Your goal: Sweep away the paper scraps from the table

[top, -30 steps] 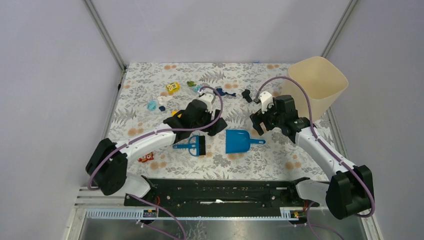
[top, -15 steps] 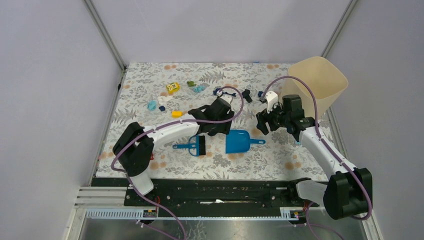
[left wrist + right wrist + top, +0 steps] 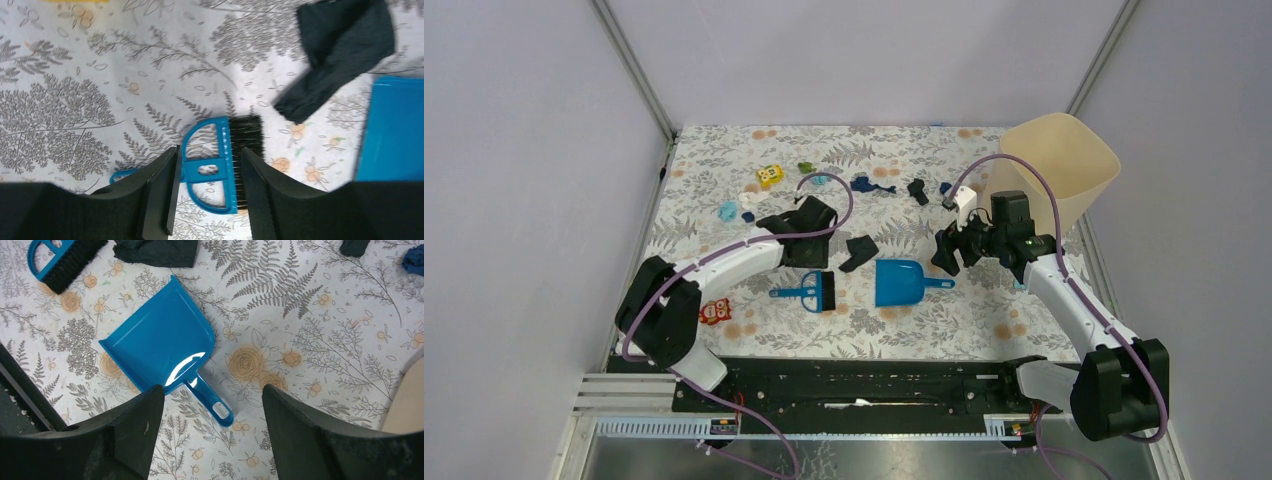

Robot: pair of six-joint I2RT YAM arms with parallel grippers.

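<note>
I have both arms reached forward, wrists tipped downward. The left hand [image 3: 207,157] has its jaws partly apart; the right hand [image 3: 212,390] stands wider, gripping nothing.

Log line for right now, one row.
left end effector: open, above brush | right end effector: open, above dustpan | paper scraps: unswept on table

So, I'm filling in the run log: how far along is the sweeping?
Done: nothing yet; the paper scraps lie scattered across the table and the dustpan is empty. In hand: the left gripper, open, hovers over the brush; the right gripper, open, hangs above the dustpan's handle. Left: grasp both tools, sweep up the scraps, probably tip them into the beige bin.
</note>
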